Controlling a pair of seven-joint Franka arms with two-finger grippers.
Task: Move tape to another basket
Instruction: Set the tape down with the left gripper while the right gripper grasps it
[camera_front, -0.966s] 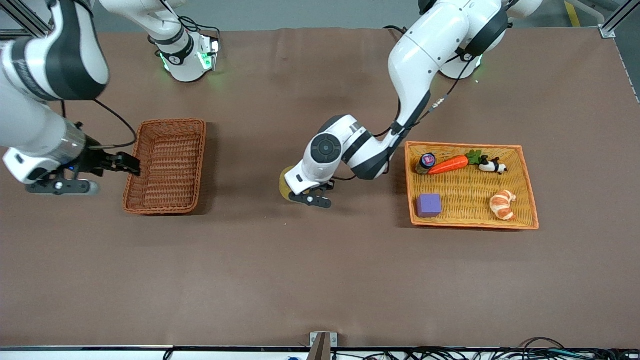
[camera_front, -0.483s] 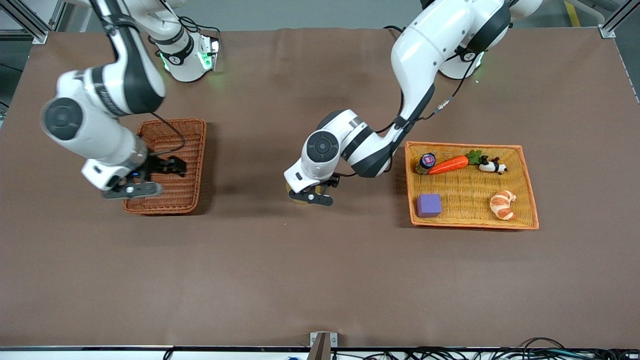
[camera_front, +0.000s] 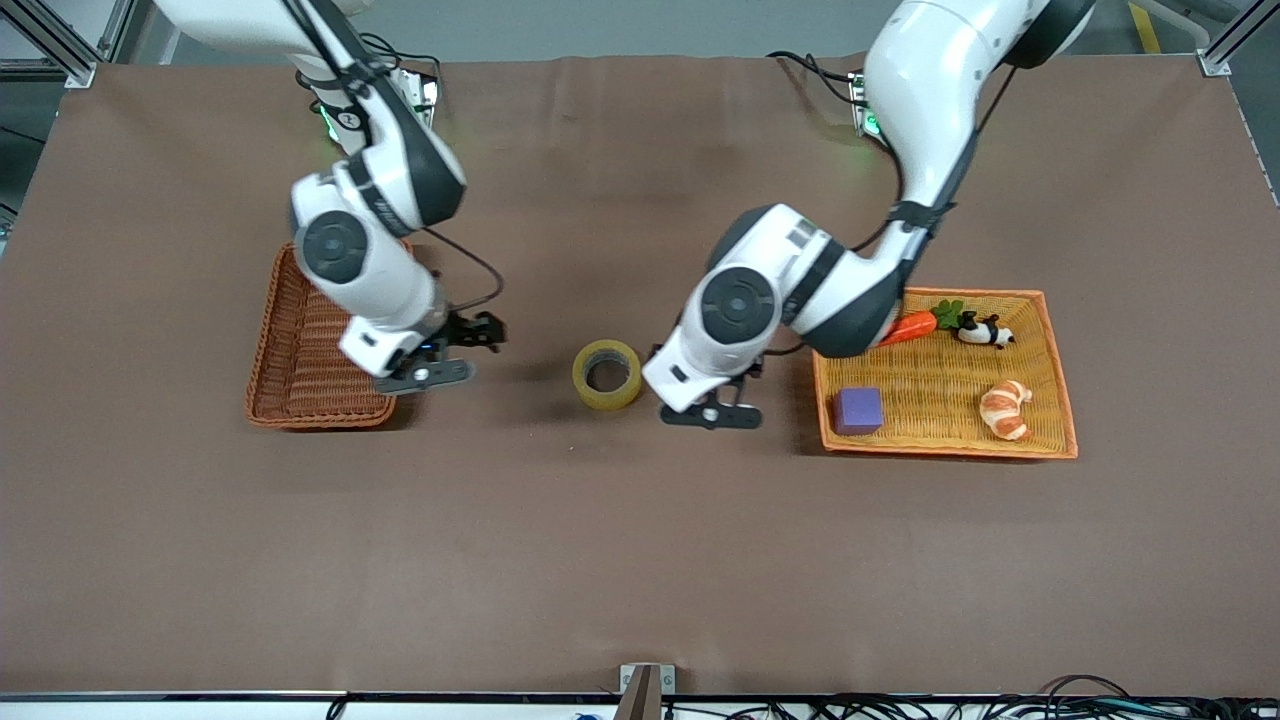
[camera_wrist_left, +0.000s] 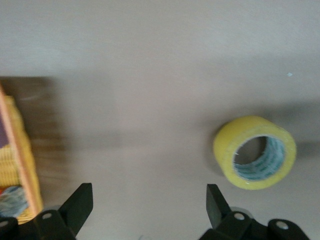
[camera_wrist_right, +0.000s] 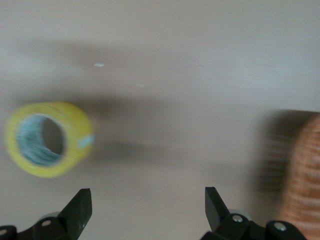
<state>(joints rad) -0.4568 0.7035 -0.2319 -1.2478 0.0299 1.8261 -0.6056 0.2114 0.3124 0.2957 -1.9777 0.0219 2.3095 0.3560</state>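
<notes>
The tape (camera_front: 607, 374), a yellowish ring with a grey core, lies on the bare table between the two containers, and no gripper touches it. My left gripper (camera_front: 725, 395) hovers open beside it, toward the orange tray. In the left wrist view the tape (camera_wrist_left: 255, 152) sits just off one finger of the empty left gripper (camera_wrist_left: 148, 205). My right gripper (camera_front: 478, 335) is open over the table between the basket (camera_front: 290, 350) and the tape. The right wrist view shows the tape (camera_wrist_right: 47, 140) off to one side of the right gripper (camera_wrist_right: 147, 207) and the basket (camera_wrist_right: 302, 175) off to the other.
A flat orange woven tray (camera_front: 1050, 370) at the left arm's end holds a purple cube (camera_front: 858, 410), a croissant toy (camera_front: 1005, 408), a carrot toy (camera_front: 905, 327) and a small panda figure (camera_front: 985, 331). The right arm covers part of the basket.
The left gripper opened, left the tape on the table and moved toward the tray. The right arm swung across the basket to the table beside the tape.
</notes>
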